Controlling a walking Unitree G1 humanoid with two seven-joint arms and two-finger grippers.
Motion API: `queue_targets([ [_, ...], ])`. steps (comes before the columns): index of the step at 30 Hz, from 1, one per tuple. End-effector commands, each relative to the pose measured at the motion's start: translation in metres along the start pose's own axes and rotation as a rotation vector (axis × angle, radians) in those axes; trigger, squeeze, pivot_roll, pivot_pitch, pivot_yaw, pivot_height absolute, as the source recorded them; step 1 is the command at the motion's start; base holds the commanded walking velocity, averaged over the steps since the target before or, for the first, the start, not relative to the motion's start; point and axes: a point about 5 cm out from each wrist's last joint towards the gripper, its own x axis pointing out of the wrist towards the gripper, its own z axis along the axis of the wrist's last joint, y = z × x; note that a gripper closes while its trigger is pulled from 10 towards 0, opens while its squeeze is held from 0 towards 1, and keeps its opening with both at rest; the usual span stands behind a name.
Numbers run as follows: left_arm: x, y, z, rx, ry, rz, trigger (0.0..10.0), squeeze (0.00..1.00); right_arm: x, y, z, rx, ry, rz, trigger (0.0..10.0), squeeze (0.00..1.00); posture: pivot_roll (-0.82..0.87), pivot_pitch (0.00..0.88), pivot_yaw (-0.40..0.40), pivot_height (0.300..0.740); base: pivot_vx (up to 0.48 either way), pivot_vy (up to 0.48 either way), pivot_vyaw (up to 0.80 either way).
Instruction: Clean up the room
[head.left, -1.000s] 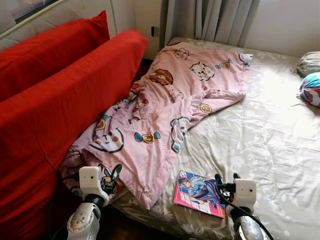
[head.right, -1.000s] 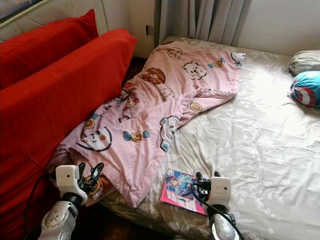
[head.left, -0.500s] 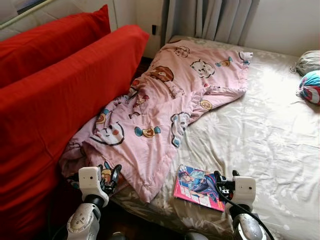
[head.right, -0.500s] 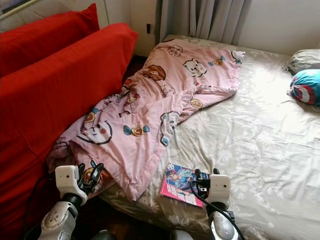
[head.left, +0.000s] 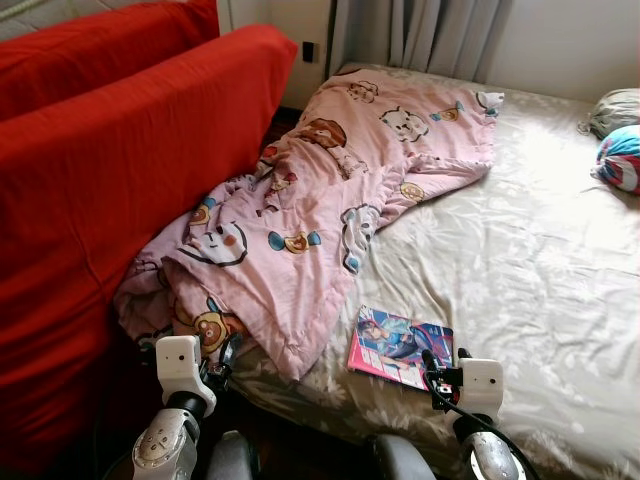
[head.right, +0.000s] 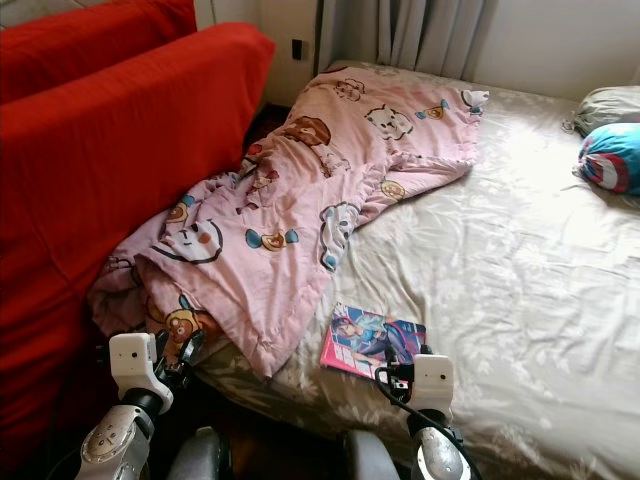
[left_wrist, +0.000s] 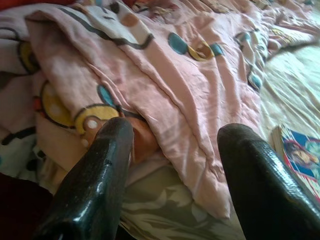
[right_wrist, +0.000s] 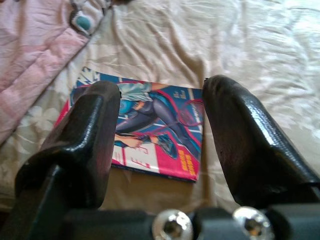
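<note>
Left eye view. Left gripper (head.left: 222, 357): raised on its silver arm at the near left, white wrist block upright, black fingers aimed at the near hanging edge of the pink quilt (head.left: 330, 210). Right gripper (head.left: 442, 368): raised at the near right, fingers aimed at the magazine (head.left: 399, 346), just short of its near edge. Bed (head.left: 540, 270): floral beige sheet, spanning centre to right. Pink quilt: cartoon-animal print, rumpled, running from the far left corner of the bed to the near left edge, part spilling over the side against the red sofa (head.left: 110, 190). Magazine: flat on the sheet, near edge of the bed, just right of the quilt's near corner. Far right: a grey pillow (head.left: 612, 108) and a round blue, red and white cushion (head.left: 620, 160). Grey curtain (head.left: 420, 35) at the far wall.

Right eye view. Same arrangement; both arms low in the near foreground, well apart, nothing carried.

Left wrist view. Jaws wide, nothing between them; one fingertip (left_wrist: 107, 150) lies close before a quilt fold printed with a bear figure. A corner of the magazine shows beyond the other finger.

Right wrist view. Jaws wide, nothing between them; the magazine cover sits framed between the two fingers (right_wrist: 90, 135) on the sheet. Cover: an illustrated figure in blue on a red and pink ground; lettering present, too blurred to read.
</note>
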Motion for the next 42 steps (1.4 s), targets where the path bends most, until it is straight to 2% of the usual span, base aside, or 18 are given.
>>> queue_targets([
  [1,-0.001,0.000,0.000,-0.004,0.000,-0.001,10.0,0.00,-0.002,-0.004,-0.005,-0.005,0.015,-0.013,10.0,0.00,0.02,0.149,-0.045,0.640,0.000,0.000,0.00],
  [13,0.001,-0.003,0.002,-0.008,0.001,-0.018,10.0,0.00,0.003,-0.001,-0.009,-0.001,0.053,-0.009,10.0,0.00,0.02,0.163,-0.039,0.640,0.000,0.000,0.00],
  [18,0.002,-0.003,0.003,-0.009,0.001,-0.020,10.0,0.00,0.005,-0.001,-0.009,-0.002,0.046,-0.011,10.0,0.00,0.02,0.164,-0.037,0.615,0.000,0.000,0.00],
  [22,0.002,-0.005,0.004,0.016,-0.007,-0.036,10.0,0.00,0.005,-0.002,-0.009,-0.004,0.043,-0.021,10.0,0.00,0.03,0.169,-0.038,0.615,0.000,0.000,0.00],
  [34,0.001,-0.008,0.004,0.024,-0.002,-0.051,10.0,0.00,0.007,0.003,-0.010,0.013,0.047,-0.028,10.0,0.00,0.03,0.178,-0.026,0.615,0.000,0.000,0.00],
  [42,0.001,-0.008,0.005,0.021,0.003,-0.055,10.0,0.00,0.010,0.000,-0.011,0.027,0.067,-0.066,10.0,0.00,0.04,0.199,-0.023,0.615,0.000,0.000,0.00],
])
